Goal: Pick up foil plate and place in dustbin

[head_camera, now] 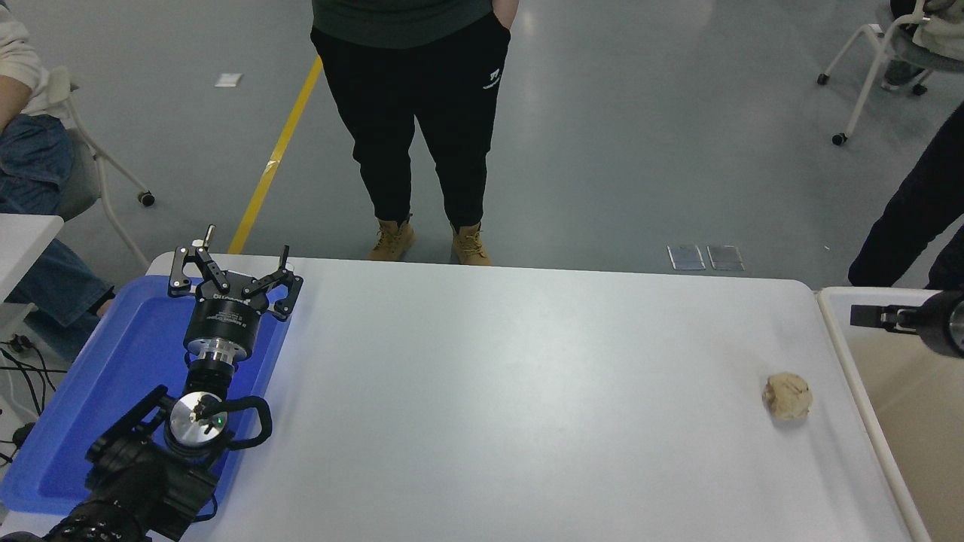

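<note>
- White table (527, 376) across the middle of the head view, grey floor beyond, a person (410, 113) standing at the far side with hands in pockets
- Left gripper (233, 269) parked at the lower left above the blue tray (113, 361), fingers spread wide, nothing between them
- Right gripper (877, 316) reaching in from the right edge, hanging above the far-left part of the dustbin (866, 421); only a short black tip and a round housing in frame, so impossible to tell whether spread or clenched, or whether anything is held
- Foil plate nowhere in view: not on the table, not at the right gripper's visible tip, not on the beige wall of the dustbin that shows; much of the bin cut off by the picture's right edge, so possibly lying inside, out of frame
- Small tan lump (787, 395) on the table just left of the bin's rim, apart from it and no part of the job
- Key relation: bin straight below the right gripper, long axis running away from the camera along the table's right end; right arm by far the nearer, left arm well apart at the opposite end
- Judged stage: at or past the drop, with no foil left to fetch on the table
</note>
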